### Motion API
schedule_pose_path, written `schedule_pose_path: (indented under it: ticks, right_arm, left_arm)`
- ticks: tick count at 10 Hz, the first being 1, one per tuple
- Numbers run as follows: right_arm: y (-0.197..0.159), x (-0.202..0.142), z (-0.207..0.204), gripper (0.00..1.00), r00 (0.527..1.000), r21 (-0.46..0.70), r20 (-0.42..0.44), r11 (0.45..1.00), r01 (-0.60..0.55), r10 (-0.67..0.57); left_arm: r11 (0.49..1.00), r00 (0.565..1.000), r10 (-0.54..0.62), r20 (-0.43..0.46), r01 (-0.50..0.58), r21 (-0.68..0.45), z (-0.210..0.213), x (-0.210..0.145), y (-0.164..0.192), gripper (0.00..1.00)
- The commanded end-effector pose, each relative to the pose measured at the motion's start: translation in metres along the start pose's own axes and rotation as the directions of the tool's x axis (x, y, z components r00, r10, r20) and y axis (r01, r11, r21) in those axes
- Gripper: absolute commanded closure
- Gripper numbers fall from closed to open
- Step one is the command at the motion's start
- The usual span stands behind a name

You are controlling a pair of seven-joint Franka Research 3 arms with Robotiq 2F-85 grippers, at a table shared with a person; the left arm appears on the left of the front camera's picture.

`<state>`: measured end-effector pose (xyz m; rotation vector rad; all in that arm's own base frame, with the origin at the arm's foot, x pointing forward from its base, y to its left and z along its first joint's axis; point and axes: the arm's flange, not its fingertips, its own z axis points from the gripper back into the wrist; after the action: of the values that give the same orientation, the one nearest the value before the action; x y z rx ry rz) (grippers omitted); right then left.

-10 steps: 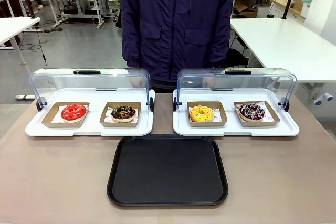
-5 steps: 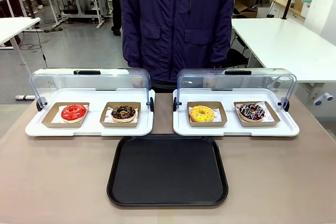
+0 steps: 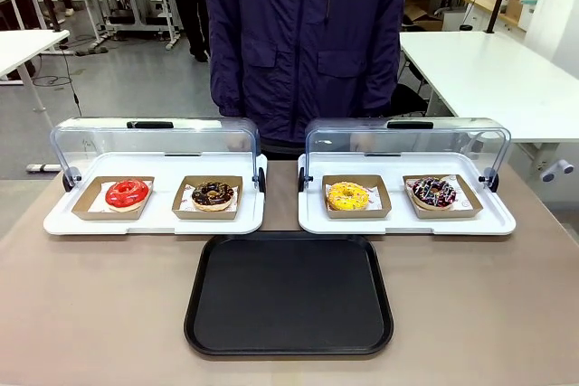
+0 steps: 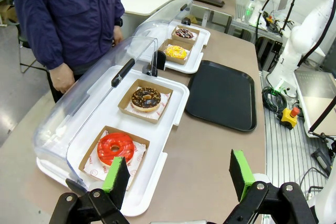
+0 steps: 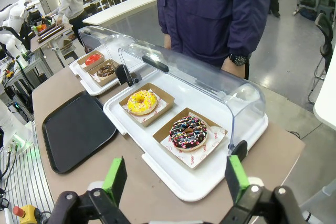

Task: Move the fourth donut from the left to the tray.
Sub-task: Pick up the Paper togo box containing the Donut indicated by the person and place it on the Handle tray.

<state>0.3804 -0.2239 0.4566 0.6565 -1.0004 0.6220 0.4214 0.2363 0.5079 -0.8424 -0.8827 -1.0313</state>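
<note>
The fourth donut [image 3: 434, 192] sat in its holder [image 3: 468, 209] on the right display tray [image 3: 398, 224], beside the yellow donut [image 3: 348, 195], with the clear lid [image 3: 407, 144] raised behind it. The tray [image 3: 289, 296] lay just in front. The left gripper [image 4: 177, 176] and right gripper [image 5: 174, 178] hung released, holding nothing.

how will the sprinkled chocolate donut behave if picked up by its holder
The fourth donut looks soft and glazed, so squeezing it directly would likely smear it. Its cardboard holder seems thin and light, probably flexing under a pinch. With room around it, tilting might slide the donut.
</note>
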Motion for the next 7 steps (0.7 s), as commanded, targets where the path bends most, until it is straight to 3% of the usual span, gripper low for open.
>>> schedule_pose_path:
  ticks: [1,7]
  right_arm:
    - [-0.0035,0.0015,-0.0014,0.00,0.999,0.001,0.030,1.000,-0.025,0.025]
    - [-0.0035,0.0015,-0.0014,0.00,0.999,0.001,0.030,1.000,-0.025,0.025]
  left_arm:
    - [1.000,1.000,0.002,-0.011,-0.002,0.009,-0.0009,0.0015,-0.0044,0.00]
    - [1.000,1.000,0.002,-0.011,-0.002,0.009,-0.0009,0.0015,-0.0044,0.00]
